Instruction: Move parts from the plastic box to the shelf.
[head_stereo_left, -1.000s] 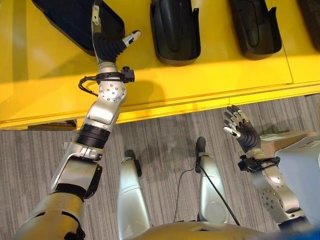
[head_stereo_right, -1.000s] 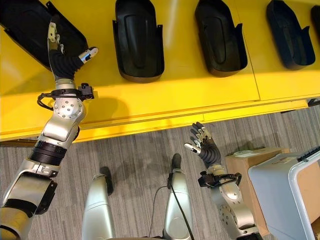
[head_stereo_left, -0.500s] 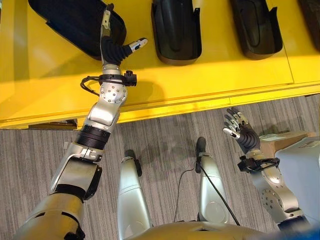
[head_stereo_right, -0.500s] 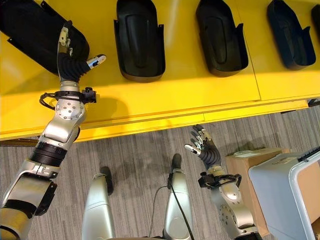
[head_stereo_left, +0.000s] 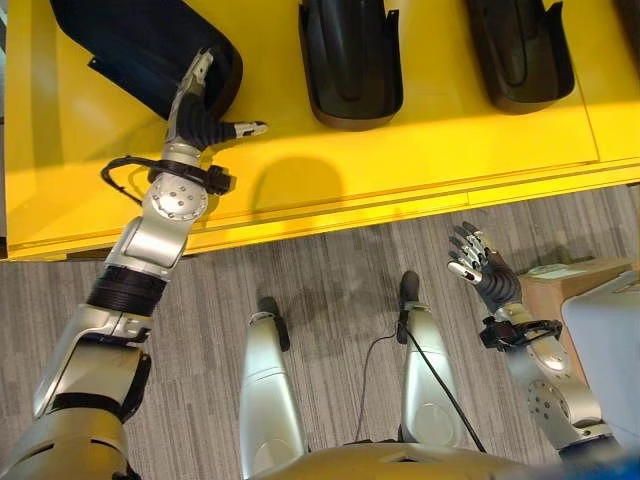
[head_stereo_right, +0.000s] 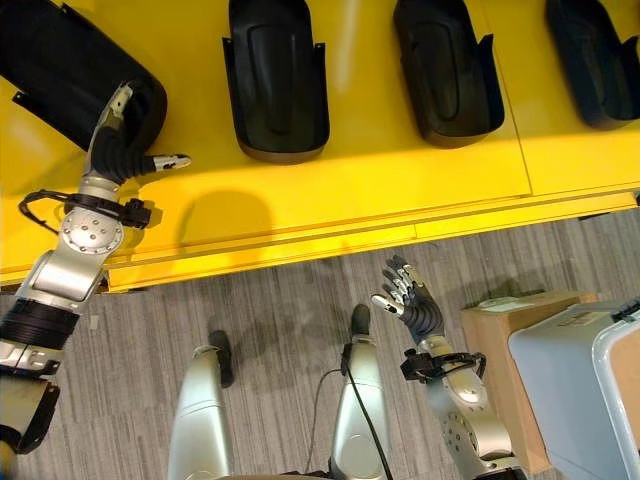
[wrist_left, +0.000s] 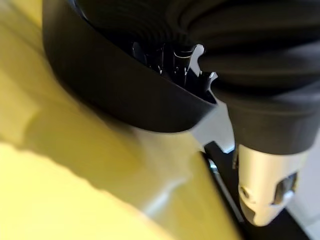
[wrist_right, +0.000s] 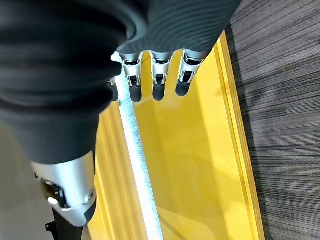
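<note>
Black part (head_stereo_left: 140, 45) under left hand (head_stereo_left: 195, 115)

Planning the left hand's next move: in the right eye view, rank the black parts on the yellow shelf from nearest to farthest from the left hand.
From the left hand:
1. Angled part, far left, the hand's fingers at its rim.
2. Second part, left of centre.
3. Third part, right of centre.
4. Fourth part, far right, cut off by the view's edge.
</note>
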